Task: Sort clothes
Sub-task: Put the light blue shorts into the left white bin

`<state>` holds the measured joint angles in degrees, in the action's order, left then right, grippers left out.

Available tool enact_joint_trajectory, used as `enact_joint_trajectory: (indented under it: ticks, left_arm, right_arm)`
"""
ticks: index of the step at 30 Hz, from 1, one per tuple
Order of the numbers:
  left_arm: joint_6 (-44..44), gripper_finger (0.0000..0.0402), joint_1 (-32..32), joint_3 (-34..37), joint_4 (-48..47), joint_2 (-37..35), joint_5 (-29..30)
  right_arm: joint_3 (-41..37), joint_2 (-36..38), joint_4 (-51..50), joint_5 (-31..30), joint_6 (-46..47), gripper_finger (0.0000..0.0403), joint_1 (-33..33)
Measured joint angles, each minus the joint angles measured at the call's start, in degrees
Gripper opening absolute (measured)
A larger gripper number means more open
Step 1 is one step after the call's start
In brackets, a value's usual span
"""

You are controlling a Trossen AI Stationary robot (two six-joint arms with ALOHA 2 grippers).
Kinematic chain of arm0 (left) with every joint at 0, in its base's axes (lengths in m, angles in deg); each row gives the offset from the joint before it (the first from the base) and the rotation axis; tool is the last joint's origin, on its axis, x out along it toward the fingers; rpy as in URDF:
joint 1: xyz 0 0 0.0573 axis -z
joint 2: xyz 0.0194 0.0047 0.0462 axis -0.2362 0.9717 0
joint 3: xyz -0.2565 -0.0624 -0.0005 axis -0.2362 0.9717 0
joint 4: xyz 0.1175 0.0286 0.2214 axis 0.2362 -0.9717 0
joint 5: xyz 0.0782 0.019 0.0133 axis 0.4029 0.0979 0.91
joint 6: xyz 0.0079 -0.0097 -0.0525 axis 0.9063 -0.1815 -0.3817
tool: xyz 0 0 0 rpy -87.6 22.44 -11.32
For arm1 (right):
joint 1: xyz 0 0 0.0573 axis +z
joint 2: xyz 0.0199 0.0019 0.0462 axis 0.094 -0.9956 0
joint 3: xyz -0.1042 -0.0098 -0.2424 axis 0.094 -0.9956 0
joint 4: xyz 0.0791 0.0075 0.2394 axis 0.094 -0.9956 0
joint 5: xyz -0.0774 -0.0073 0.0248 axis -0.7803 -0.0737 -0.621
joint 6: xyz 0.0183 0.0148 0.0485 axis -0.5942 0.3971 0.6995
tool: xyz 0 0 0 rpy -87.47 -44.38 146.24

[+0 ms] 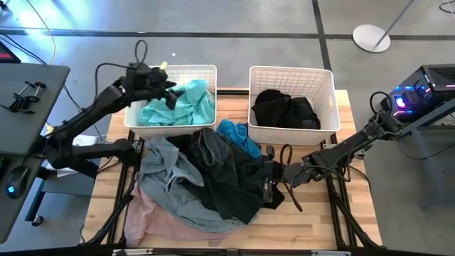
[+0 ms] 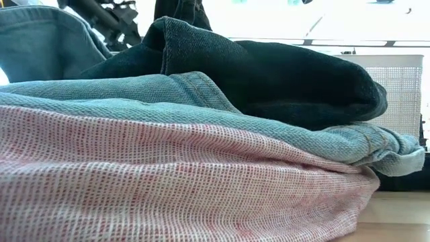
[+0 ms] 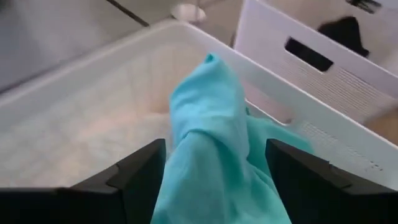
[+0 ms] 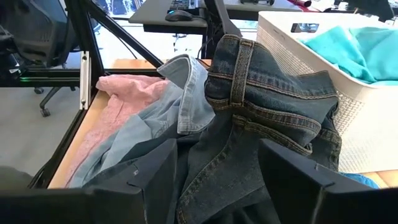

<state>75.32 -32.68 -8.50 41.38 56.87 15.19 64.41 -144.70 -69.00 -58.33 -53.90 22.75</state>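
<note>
A: Teal cloth (image 3: 211,155) sits between the left claw's (image 1: 170,97) two spread fingers, over the left white basket (image 1: 202,70). Whether those fingers actually pinch the cloth, I cannot tell.

B: And the rest of that teal piece?

A: It lies heaped in that basket. A black garment (image 1: 284,110) lies in the right basket (image 1: 327,78).

B: The right claw (image 1: 273,181)?

A: Well above the tabletop (image 1: 320,220), at the pile's edge, fingers apart with dark denim jeans (image 4: 261,118) in front of them, gripping nothing that I can see.

B: What else is in the pile?

A: A pale blue denim shirt (image 1: 170,178) lies beside the jeans, a pink garment (image 2: 168,181) underneath, and a bright blue piece (image 1: 238,135) near the baskets.
</note>
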Motion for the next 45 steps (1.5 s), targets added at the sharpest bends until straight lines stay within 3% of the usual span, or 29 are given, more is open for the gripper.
enact_joint_trajectory:
  ticks: [3,5,10,16,19,25,33,39,45]
  left_arm:
    - [1.63,0.0260,2.08,-0.11,-0.22,-1.49,5.38]
    - [2.98,0.0241,2.35,-0.11,-1.88,-0.08,5.78]
    - [7.08,0.0160,0.67,-0.09,-4.64,9.88,5.95]
    - [9.57,0.0037,0.89,-0.09,-4.44,24.76,-2.16]
    - [9.38,0.0009,1.98,-0.09,-3.07,29.75,-3.66]
    - [7.98,0.0022,4.49,-2.03,-5.07,28.44,6.87]
    - [6.89,0.0030,6.98,-7.82,-8.39,14.26,8.49]
    - [5.36,0.0097,8.24,-7.37,-8.43,5.25,8.28]
    - [5.33,0.0173,7.96,-2.09,-4.98,3.94,8.87]
  right_arm:
    - [0.00,0.00,0.00,-0.09,0.02,0.0213,-0.02]
    - [0.00,0.00,0.00,-1.36,0.02,0.0213,-0.02]
    - [0.00,0.00,0.02,-7.14,1.39,0.0213,-0.23]
    - [0.00,0.00,-1.43,-7.49,5.64,0.0213,-1.07]
    - [0.00,0.00,-3.17,-7.51,7.48,0.0213,-1.18]
    - [0.00,-0.10,-5.14,-7.43,10.37,0.0213,-1.01]
    - [0.00,-3.78,-5.03,-7.50,10.10,0.0213,-1.16]
    - [0.00,-5.60,-3.58,-7.50,10.09,0.0213,-1.16]
    - [0.00,-5.59,-3.43,-7.52,10.08,0.0213,-1.16]
